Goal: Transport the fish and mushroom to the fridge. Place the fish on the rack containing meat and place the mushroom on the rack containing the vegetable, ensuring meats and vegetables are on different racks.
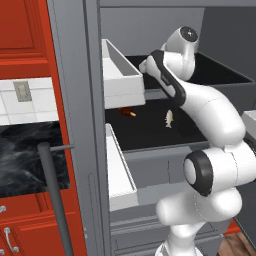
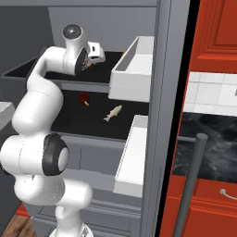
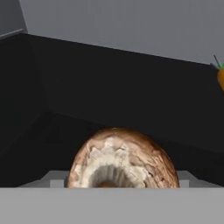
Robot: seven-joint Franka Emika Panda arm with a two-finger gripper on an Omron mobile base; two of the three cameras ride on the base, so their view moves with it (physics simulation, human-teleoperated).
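Mushroom (image 3: 123, 159) close against the hand camera, pale underside and brown cap turned toward the lens, sitting between the finger tips of the pincer (image 2: 88, 64) over the upper rack (image 3: 109, 87) of the fridge (image 1: 75, 100). Jaws standing wide; held or just released, cannot tell, since the contact points sit below the edge of the hand view and the base views give too little of the fingers. Carrot (image 3: 220, 78) glimpsed at the far right edge of that same black shelf, orange with a green stub, so the mushroom already at the right level. Down on the lower rack (image 1: 145, 132): fish (image 1: 169, 118) lying flat, pale and slender, near the dark red meat (image 1: 126, 111) but apart from it. Judged from that layout, fish half of the job done, meat and vegetable kept on separate shelves. Left to do, by the look of it: settling the mushroom on the upper shelf, letting go if not yet done, and drawing the arm out past the white door bins (image 1: 122, 75).
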